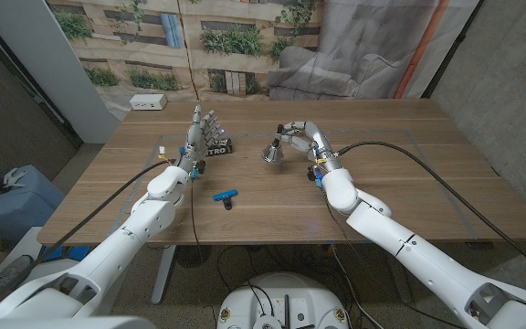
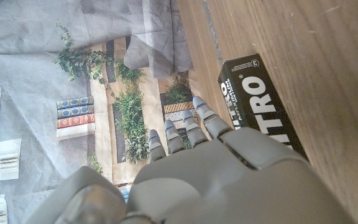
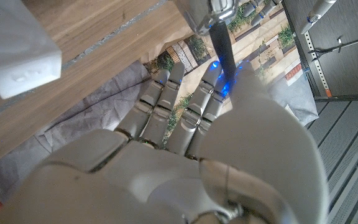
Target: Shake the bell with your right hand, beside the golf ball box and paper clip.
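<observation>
— Wooden tabletop [image 1: 409, 174], pale brown, fills the middle of the head view; a leafy printed backdrop and grey sheeting hang behind it. Where is the bell?

— The bell [image 1: 273, 152] hangs just above centre, mouth down above the wood, its dark handle [image 3: 224, 45] tilting up toward the right hand [image 1: 301, 135]. That hand's fingers are closed around the handle, so it is far nearer than the left.

— And the left hand [image 1: 199, 132]?

— It stands upright, fingers apart, holding nothing, just beside the black golf ball box [image 1: 218, 146], left of the bell.

— The clip?

— A blue paper clip [image 1: 225, 195] lies lower, between the arms. A white box [image 1: 148, 102] rests at the upper left edge.
</observation>
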Tool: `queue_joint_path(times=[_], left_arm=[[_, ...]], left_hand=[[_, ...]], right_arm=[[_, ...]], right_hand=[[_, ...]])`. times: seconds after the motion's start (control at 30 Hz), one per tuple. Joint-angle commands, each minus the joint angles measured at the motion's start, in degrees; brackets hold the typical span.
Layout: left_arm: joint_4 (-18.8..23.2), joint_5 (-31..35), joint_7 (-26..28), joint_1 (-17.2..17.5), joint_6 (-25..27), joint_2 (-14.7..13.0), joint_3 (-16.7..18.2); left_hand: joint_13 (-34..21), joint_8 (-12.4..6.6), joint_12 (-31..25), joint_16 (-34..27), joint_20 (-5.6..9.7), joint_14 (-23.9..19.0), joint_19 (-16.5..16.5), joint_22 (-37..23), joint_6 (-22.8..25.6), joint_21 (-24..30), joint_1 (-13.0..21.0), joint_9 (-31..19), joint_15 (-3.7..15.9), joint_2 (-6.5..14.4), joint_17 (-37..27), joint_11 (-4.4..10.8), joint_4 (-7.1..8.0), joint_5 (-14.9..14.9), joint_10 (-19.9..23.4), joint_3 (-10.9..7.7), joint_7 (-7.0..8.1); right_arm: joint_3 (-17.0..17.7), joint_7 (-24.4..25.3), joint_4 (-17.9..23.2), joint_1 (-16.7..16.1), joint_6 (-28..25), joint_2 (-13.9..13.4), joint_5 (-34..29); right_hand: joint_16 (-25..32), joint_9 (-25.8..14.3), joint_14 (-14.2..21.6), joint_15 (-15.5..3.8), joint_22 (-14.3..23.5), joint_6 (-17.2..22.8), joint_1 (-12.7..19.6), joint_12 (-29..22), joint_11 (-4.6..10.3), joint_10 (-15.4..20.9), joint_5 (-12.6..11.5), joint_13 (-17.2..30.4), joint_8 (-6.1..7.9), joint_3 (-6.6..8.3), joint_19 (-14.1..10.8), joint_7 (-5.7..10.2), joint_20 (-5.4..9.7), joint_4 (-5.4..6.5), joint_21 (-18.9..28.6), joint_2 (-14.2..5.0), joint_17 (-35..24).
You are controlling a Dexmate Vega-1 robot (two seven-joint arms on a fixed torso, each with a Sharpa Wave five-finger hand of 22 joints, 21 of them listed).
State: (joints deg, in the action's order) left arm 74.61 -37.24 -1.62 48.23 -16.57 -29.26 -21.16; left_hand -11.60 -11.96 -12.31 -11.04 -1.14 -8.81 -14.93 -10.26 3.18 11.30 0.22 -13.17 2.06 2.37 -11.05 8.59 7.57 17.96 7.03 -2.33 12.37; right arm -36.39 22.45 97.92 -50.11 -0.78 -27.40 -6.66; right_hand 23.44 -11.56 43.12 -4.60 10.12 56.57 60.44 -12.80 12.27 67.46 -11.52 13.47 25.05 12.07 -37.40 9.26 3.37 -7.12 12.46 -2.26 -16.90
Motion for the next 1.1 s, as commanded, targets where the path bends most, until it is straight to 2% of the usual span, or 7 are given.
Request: queue_joint_path(times=[0.03,0.3,0.47,1.1], left_arm=[[0.02,-0.01,0.01,0.0,0.01,0.0,0.0],[0.0,-0.01,0.0,-0.01,-0.01,0.01,0.0],[0.03,-0.01,0.01,0.01,0.0,-0.01,0.0],[0.1,-0.03,0.02,0.05,0.04,-0.05,0.02]], left_hand=[[-0.3,-0.33,-0.31,-0.32,-0.08,-0.52,-0.44,-0.32,0.01,0.4,-0.07,-0.25,5.6,0.67,-0.27,0.53,0.39,0.39,0.13,0.01,0.35],[-0.3,-0.33,-0.33,-0.33,-0.08,-0.53,-0.43,-0.32,0.01,0.39,-0.07,-0.25,5.62,0.68,-0.27,0.4,0.39,0.39,0.18,0.01,0.36],[-0.3,-0.33,-0.33,-0.32,-0.1,-0.5,-0.42,-0.32,0.01,0.39,-0.07,-0.25,5.64,0.68,-0.27,0.31,0.39,0.4,0.17,0.0,0.35],[-0.3,-0.32,-0.34,-0.33,-0.04,-0.53,-0.42,-0.32,-0.01,0.39,-0.06,-0.25,5.68,0.68,-0.27,0.44,0.38,0.4,0.21,0.0,0.35]], right_arm=[[1.05,-6.26,5.22,-0.01,-7.26,-2.38,6.27],[1.31,-8.98,6.95,0.34,-9.65,-3.69,10.13],[1.64,-11.31,8.78,1.01,-13.63,-4.58,13.52],[2.18,-14.54,11.19,3.12,-20.52,-7.31,22.89]], right_hand=[[-0.3,-0.23,0.67,-7.85,0.19,-0.04,-1.32,-0.41,-0.19,0.55,0.17,0.13,0.26,-0.25,-0.4,-0.57,6.34,0.49,0.0,0.1,0.05],[-0.47,-0.18,0.77,-7.95,0.18,0.07,-1.94,-0.44,-0.23,0.62,0.19,0.22,0.25,-0.45,-0.41,-0.81,6.28,0.68,-0.02,-0.02,0.12],[-0.42,-0.14,0.98,-8.18,0.17,0.34,-1.91,-0.58,-0.21,0.84,0.15,0.35,0.32,-0.41,-0.3,-0.97,6.16,0.59,-0.08,-0.22,0.06],[-0.71,-0.04,1.19,-8.03,0.14,0.63,-2.53,-0.71,-0.24,1.17,0.17,0.56,0.28,-0.4,0.35,-1.33,5.75,0.72,-0.36,-0.93,0.12]])
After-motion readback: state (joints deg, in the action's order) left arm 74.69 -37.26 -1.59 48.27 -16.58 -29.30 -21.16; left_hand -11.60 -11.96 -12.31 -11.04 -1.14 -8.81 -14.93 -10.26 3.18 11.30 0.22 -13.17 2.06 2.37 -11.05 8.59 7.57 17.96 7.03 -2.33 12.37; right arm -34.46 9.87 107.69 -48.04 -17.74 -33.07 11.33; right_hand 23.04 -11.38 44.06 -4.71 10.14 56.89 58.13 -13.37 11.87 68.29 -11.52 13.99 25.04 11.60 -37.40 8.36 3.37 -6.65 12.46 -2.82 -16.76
